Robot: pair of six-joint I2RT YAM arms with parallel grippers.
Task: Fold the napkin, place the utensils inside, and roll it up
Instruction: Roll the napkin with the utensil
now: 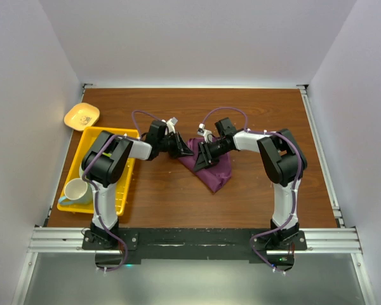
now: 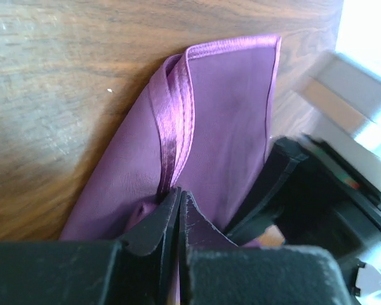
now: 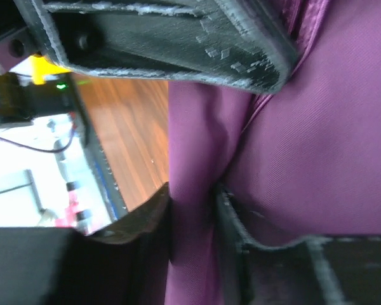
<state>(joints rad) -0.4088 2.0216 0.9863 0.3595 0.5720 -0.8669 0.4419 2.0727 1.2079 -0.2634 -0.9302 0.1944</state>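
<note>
The plum-purple napkin point(image 1: 213, 170) lies bunched on the wooden table at the centre, its lower end pointing toward the near edge. My left gripper point(image 1: 185, 151) is shut on the napkin's hemmed edge point(image 2: 171, 127) at its upper left. My right gripper point(image 1: 202, 157) is opening around a fold of the napkin point(image 3: 190, 241) just beside the left one. The two grippers nearly touch; the left gripper's finger point(image 3: 178, 38) fills the top of the right wrist view. No utensils are in view.
A yellow basket point(image 1: 120, 190) stands at the left with a pale mug point(image 1: 77, 190) in it. A yellow plate point(image 1: 81, 116) sits at the far left corner. White walls enclose the table on three sides.
</note>
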